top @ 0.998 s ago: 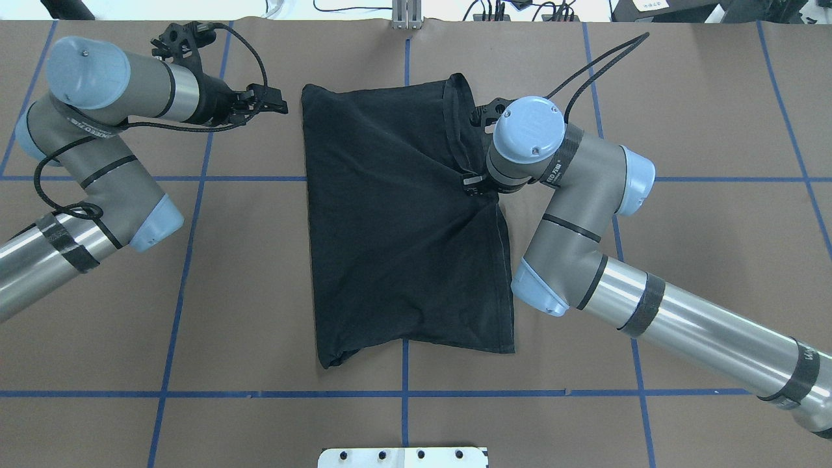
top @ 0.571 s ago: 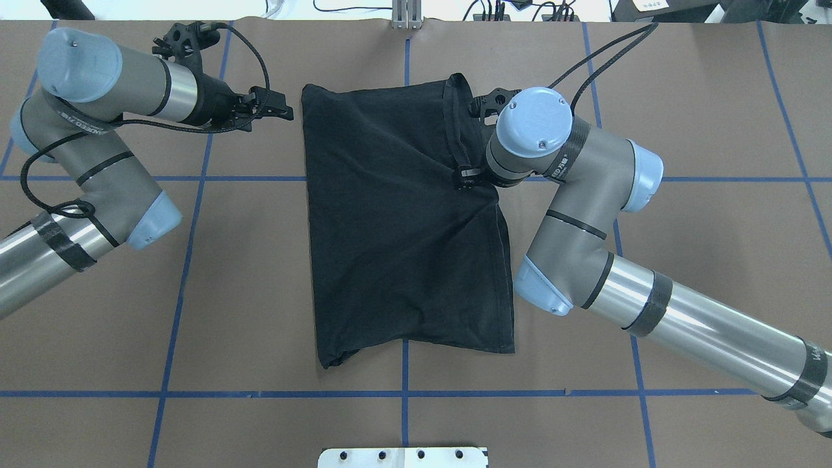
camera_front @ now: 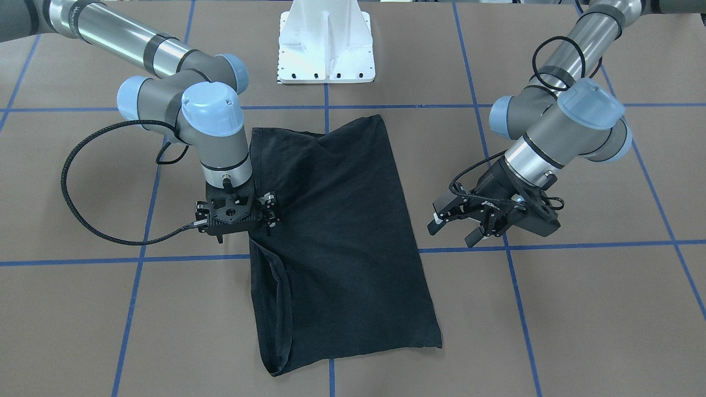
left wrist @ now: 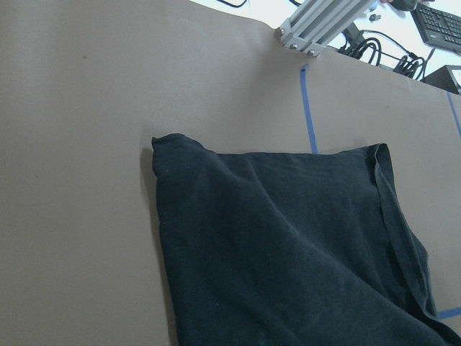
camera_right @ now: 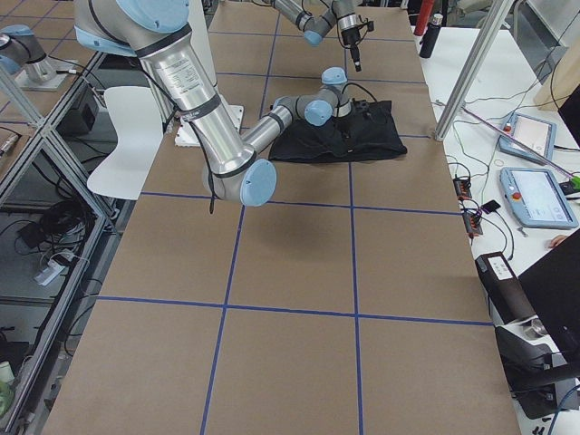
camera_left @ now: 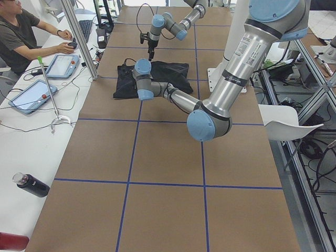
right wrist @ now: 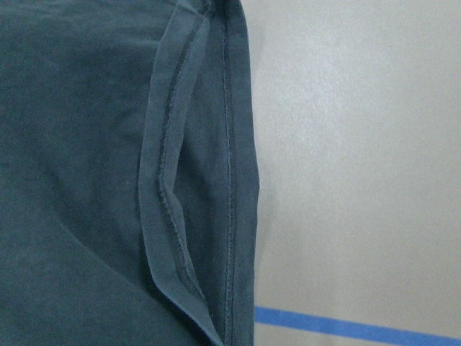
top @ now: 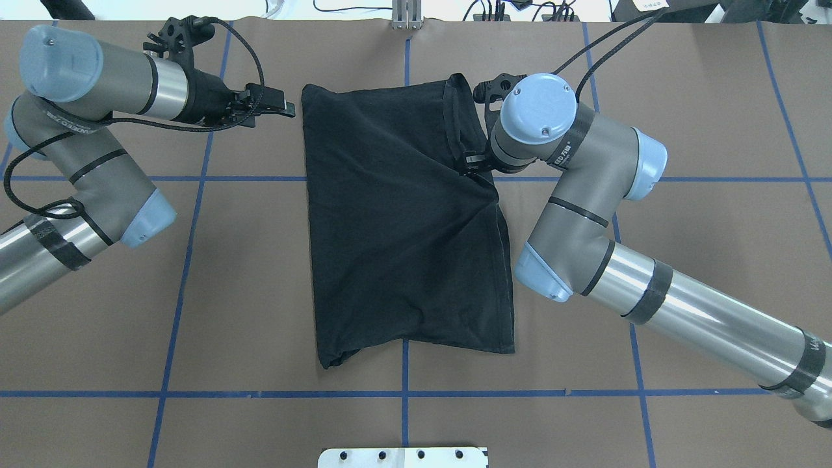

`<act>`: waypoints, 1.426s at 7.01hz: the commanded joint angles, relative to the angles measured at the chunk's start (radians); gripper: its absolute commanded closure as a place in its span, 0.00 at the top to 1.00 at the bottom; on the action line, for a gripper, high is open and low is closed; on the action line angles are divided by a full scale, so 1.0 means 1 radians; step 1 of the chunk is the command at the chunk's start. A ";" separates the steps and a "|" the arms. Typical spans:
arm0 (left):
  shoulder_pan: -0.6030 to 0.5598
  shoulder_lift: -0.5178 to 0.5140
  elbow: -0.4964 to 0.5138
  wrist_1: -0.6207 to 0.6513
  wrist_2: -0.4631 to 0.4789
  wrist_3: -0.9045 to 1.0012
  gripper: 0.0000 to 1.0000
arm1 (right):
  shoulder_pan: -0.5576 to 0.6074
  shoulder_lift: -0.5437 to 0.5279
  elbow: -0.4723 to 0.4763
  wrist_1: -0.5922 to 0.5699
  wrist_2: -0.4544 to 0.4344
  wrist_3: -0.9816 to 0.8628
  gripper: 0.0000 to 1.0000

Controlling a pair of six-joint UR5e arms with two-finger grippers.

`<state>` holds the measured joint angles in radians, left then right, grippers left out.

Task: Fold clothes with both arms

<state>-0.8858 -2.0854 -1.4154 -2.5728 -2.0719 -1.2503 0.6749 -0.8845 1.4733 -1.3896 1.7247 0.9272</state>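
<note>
Overhead exterior view: the right arm is sharply bent at the elbow, wrist turned straight down. The right gripper stands at the edge of the black T-shirt, which lies folded beneath it on the table; whether its jaws grip cannot be told. The left arm doubles back, and the left gripper is spread wide and empty, with the shirt's corner just ahead of its tips.
</note>
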 commanded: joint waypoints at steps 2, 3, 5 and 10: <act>-0.007 0.008 0.000 -0.029 0.001 0.000 1.00 | 0.028 0.130 -0.226 0.122 -0.020 0.004 0.98; -0.009 0.007 0.000 -0.029 0.001 0.000 1.00 | 0.032 0.168 -0.311 0.177 -0.020 0.007 0.96; -0.009 0.007 0.000 -0.029 0.001 0.000 1.00 | 0.032 0.176 -0.358 0.224 -0.019 0.009 0.96; -0.015 0.007 -0.010 -0.027 -0.002 0.000 1.00 | 0.011 0.200 -0.404 0.224 -0.008 0.009 0.98</act>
<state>-0.9007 -2.0785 -1.4242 -2.6002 -2.0737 -1.2502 0.6932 -0.6830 1.0703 -1.1654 1.7138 0.9361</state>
